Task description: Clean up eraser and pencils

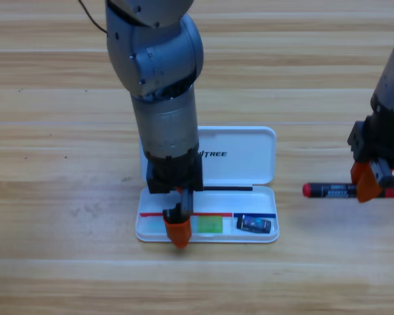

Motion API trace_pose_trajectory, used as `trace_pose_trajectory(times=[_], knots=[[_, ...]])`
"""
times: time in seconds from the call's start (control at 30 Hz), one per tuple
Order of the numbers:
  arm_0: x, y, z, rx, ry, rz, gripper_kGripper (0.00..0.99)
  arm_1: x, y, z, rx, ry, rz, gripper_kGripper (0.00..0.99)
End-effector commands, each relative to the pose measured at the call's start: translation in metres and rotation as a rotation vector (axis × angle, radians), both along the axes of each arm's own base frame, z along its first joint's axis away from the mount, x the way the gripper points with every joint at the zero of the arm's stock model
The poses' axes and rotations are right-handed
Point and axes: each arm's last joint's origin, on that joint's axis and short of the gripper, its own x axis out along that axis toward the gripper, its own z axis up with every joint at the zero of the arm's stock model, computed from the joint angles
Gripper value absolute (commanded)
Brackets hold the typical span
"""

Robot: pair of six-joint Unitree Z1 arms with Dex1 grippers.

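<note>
So the white case [243, 161] is the thing to orient by here, it's lying open on the wooden table [52, 131], tray half toward the bottom of the shot and lid half behind it. Nearest bit first: the left gripper [178, 231] is pointing down at the front-left part of the tray, its orange tip right over the front rim. It hides its own gap, so I can't tell if it's spread or pinched on anything. Just to the right of it, inside the tray, there's a green eraser [210, 225] lying flat, and further right in the same tray a small dark eraser [256, 224] with a bluish label, near the right end.

Off to the right of the case, clear of it and above the bare wood, is the red pen [335, 190], lying crosswise with red ends and a black printed middle. The right gripper [371, 184] sits right on top of its right half, orange jaws straddling the barrel. Looks closed around it, pen lifted off the wood.

Behind the tray the lid shows some printed lettering, and the left arm's grey body rises up over the lid's left part toward the top edge.
</note>
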Motion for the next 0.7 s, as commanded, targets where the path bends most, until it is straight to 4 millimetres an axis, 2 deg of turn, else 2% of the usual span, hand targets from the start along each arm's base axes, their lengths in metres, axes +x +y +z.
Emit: trace_pose_trajectory(times=[0.03, 0.13, 0.23, 0.33, 0.43, 0.57, 0.63, 0.7], knots=[[-0.007, -0.005, -0.014, 0.037, 0.036, -0.008, 0.99, -0.036, 0.026, 0.007, 0.015, 0.049, 0.072, 0.0], [-0.012, 0.001, -0.004, 0.027, 0.028, -0.006, 0.99, -0.037, 0.047, 0.003, 0.019, 0.047, 0.084, 0.0], [-0.021, 0.015, 0.018, -0.001, 0.006, -0.005, 0.99, -0.031, 0.074, -0.006, 0.017, 0.04, 0.086, 0.0], [-0.018, 0.052, 0.047, -0.033, -0.023, 0.051, 0.99, -0.022, 0.101, -0.016, 0.012, 0.022, 0.082, 0.0], [-0.012, 0.103, 0.068, -0.058, -0.042, 0.126, 0.99, -0.012, 0.126, -0.029, 0.001, 0.025, 0.078, 0.0], [-0.007, 0.166, 0.085, -0.082, -0.065, 0.212, 0.99, -0.002, 0.151, -0.046, -0.003, 0.005, 0.08, 0.0], [-0.007, 0.188, 0.088, -0.086, -0.07, 0.236, 0.99, 0.002, 0.159, -0.054, -0.01, -0.007, 0.083, 0.0], [-0.008, 0.2, 0.087, -0.083, -0.064, 0.251, 0.99, 0.008, 0.165, -0.059, -0.016, -0.029, 0.081, 0.0]])
